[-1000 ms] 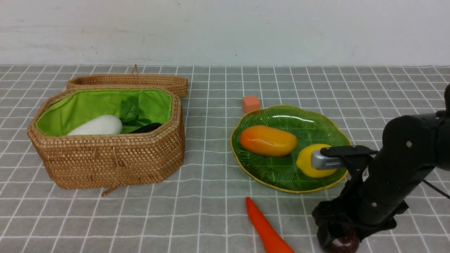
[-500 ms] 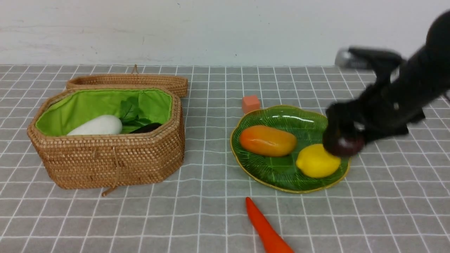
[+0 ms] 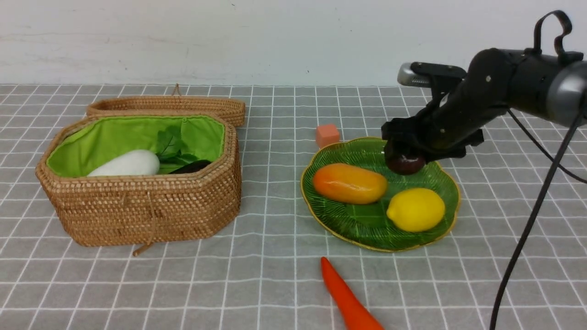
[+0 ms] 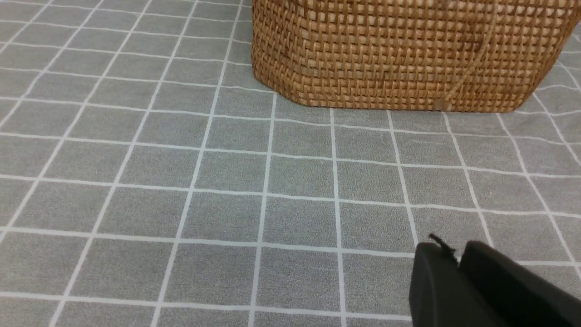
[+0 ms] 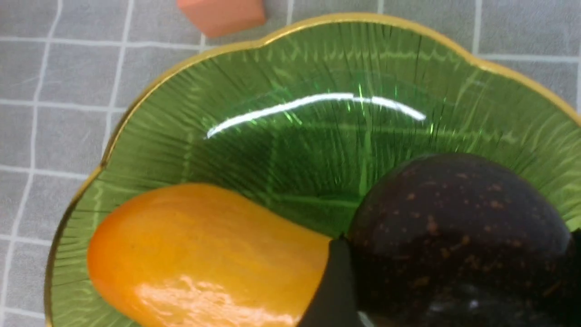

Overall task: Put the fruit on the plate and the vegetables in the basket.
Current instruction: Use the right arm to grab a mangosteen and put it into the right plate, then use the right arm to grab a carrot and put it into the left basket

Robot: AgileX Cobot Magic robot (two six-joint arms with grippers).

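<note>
My right gripper (image 3: 406, 153) is shut on the dark maroon speckled fruit (image 3: 405, 163) and holds it over the far part of the green plate (image 3: 362, 220), close above it. In the right wrist view the fruit (image 5: 458, 227) sits between the jaws above the plate (image 5: 281, 136), beside the mango (image 5: 199, 250). The mango (image 3: 350, 183) and lemon (image 3: 415, 209) lie on the plate. The carrot (image 3: 348, 298) lies on the cloth in front of the plate. The open basket (image 3: 137, 206) holds the white radish (image 3: 126, 165), the green leafy piece (image 3: 172, 144) and the eggplant (image 3: 195, 166). My left gripper (image 4: 458, 259) is shut and empty, near the basket (image 4: 408, 50).
A small orange-pink cube (image 3: 327, 135) sits just behind the plate; it also shows in the right wrist view (image 5: 222, 13). The basket's lid (image 3: 169, 105) lies open behind it. A black cable (image 3: 527, 229) hangs from the right arm. A white wall runs along the back.
My right gripper lifted the maroon fruit from the cloth at the front right, carried it up and to the left over the lemon, and now holds it over the plate's far part.
</note>
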